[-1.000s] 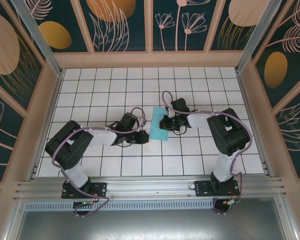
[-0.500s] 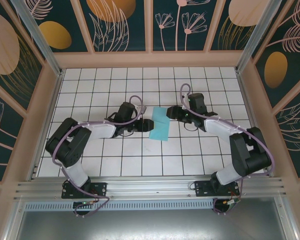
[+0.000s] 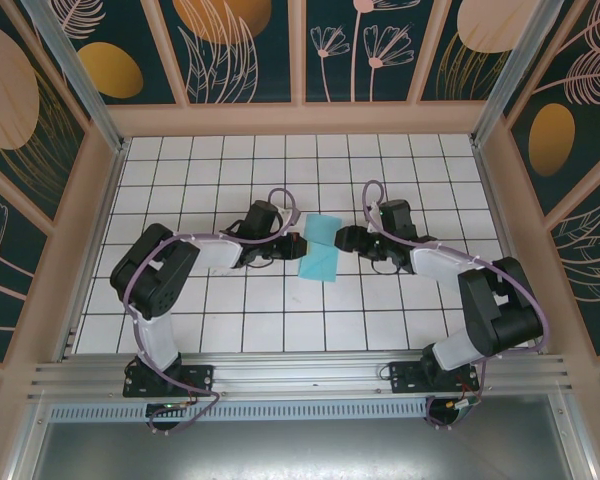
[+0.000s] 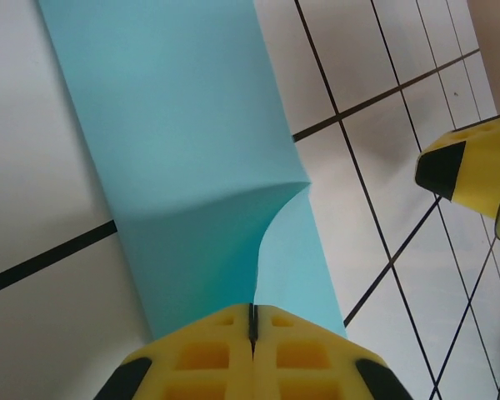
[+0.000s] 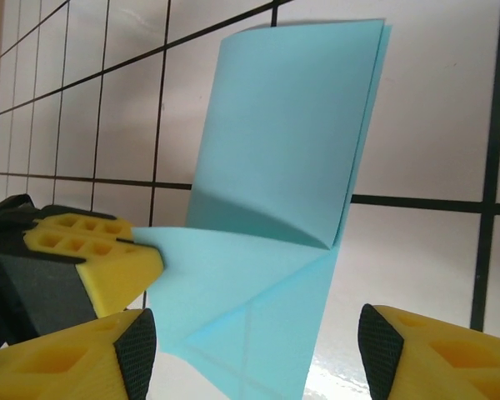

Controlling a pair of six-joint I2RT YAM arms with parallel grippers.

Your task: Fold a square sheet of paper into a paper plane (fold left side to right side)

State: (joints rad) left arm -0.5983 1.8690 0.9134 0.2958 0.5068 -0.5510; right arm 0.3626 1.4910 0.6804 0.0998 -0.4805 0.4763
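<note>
The square sheet of paper (image 3: pixel 320 248) lies on the white tiles, turquoise and folded over into a narrow strip, with diagonal creases in its lower layer (image 5: pixel 267 333). My left gripper (image 3: pixel 298 246) is shut on the sheet's left edge (image 4: pixel 252 321) and holds the top layer (image 4: pixel 192 142) slightly raised. Its yellow fingers (image 5: pixel 92 254) pinch that flap in the right wrist view. My right gripper (image 3: pixel 342 240) stands open at the sheet's right side, its pads (image 5: pixel 137 350) apart on either side of the near end of the paper (image 5: pixel 292 133), with nothing gripped.
The tiled floor (image 3: pixel 230 320) is ringed by low wooden walls (image 3: pixel 300 120) and a metal rail (image 3: pixel 300 375) at the near edge. One of the right gripper's yellow fingers (image 4: pixel 467 167) hangs just right of the paper in the left wrist view.
The right gripper let go of the paper, opened and drew back to its right edge. The sheet went from lying flat to having its top layer raised. The left gripper moved in and shut on its left edge.
</note>
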